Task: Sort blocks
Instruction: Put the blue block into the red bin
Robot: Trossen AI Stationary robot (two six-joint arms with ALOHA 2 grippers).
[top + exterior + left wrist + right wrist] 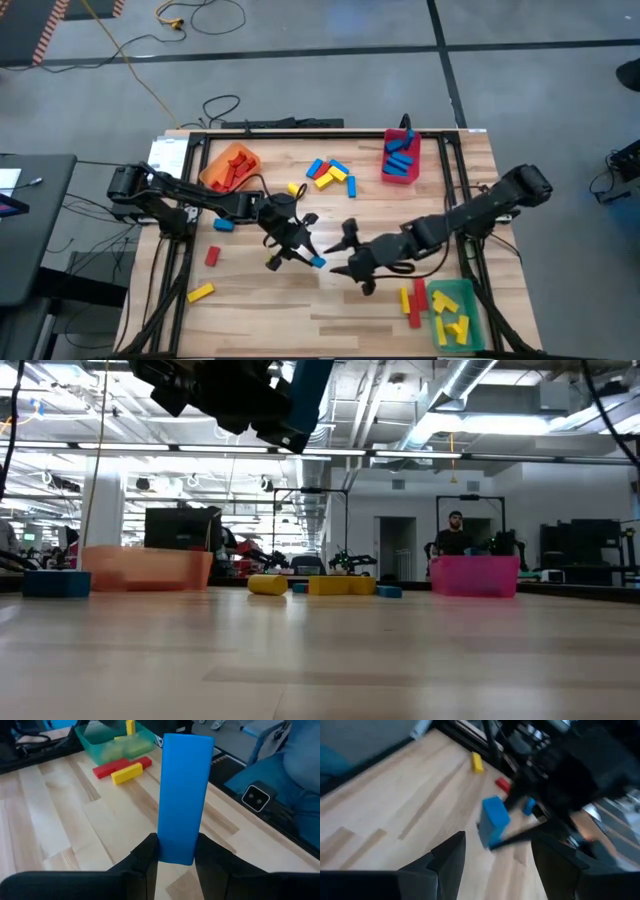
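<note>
A: What is the left claw [312, 258] doing?

B: It is clamped on a blue block [183, 795]. In the left wrist view the two dark fingers [145, 855] pinch the block's near end and the rest of it sticks out beyond them. From above, the claw sits near the middle of the counter [260, 300], with the blue showing at its tip.

A: And the right claw [345, 256]?

B: Its fingers stand well apart and hold nothing. It is just beside the left claw, facing it. In its own wrist view the blue block [494, 820] shows ahead, between and beyond its fingers, not touching them.

A: Where are the other blocks?

B: A loose cluster of blue and yellow blocks [330, 174] lies at the far middle of the counter. A red block [212, 256], a yellow one [200, 292] and a blue one [222, 224] lie apart on the left side. Blue blocks fill the pink bin [400, 160], red ones the orange bin [230, 166], yellow ones the green bin [452, 312], with two red blocks and a yellow one [412, 300] just beside it
</note>
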